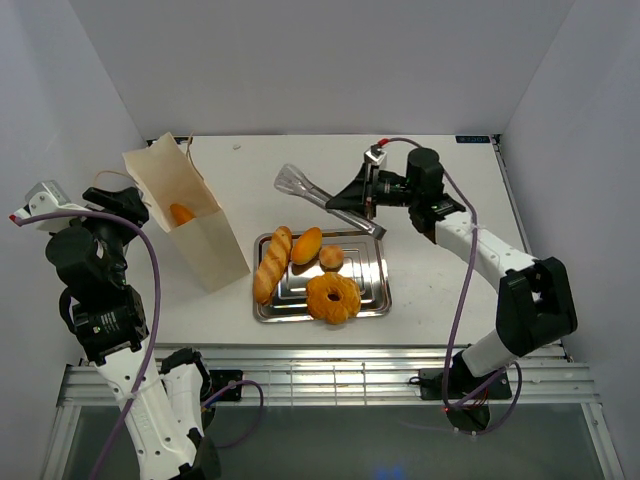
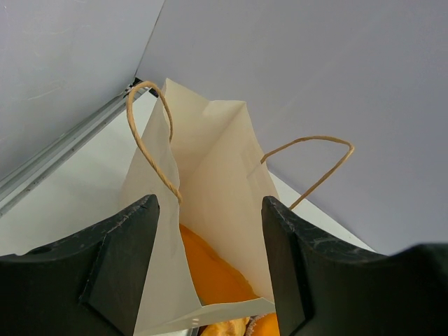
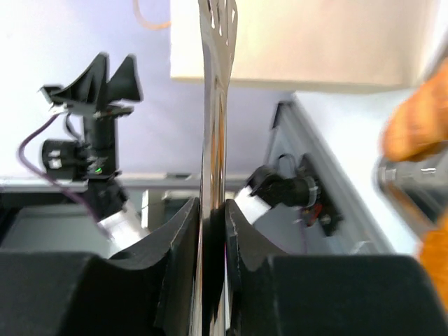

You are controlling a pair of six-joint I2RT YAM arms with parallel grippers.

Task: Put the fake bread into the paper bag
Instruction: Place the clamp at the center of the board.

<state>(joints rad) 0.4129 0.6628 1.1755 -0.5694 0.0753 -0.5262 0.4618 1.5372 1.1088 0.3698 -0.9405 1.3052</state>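
The paper bag [image 1: 205, 240] stands tilted at the left, mouth up, with an orange fake bread loaf [image 1: 181, 213] inside. In the left wrist view this loaf [image 2: 210, 269] lies deep in the bag [image 2: 217, 161]. My left gripper [image 1: 128, 205] is open at the bag's mouth, its fingers [image 2: 122, 259] both to the left of it. A baguette [image 1: 272, 263], an oval roll [image 1: 306, 244], a small round roll [image 1: 331, 257] and a ring doughnut [image 1: 333, 297] lie on the steel tray [image 1: 372, 275]. My right gripper [image 1: 366, 195] is shut on the metal tongs [image 1: 310, 190], behind the tray.
White walls close in the table on the left, back and right. The tongs [image 3: 217, 105] run up between my right gripper's [image 3: 213, 217] fingers toward the bag [image 3: 301, 42]. The bag's cord handles [image 2: 150, 133] stick up from its rim.
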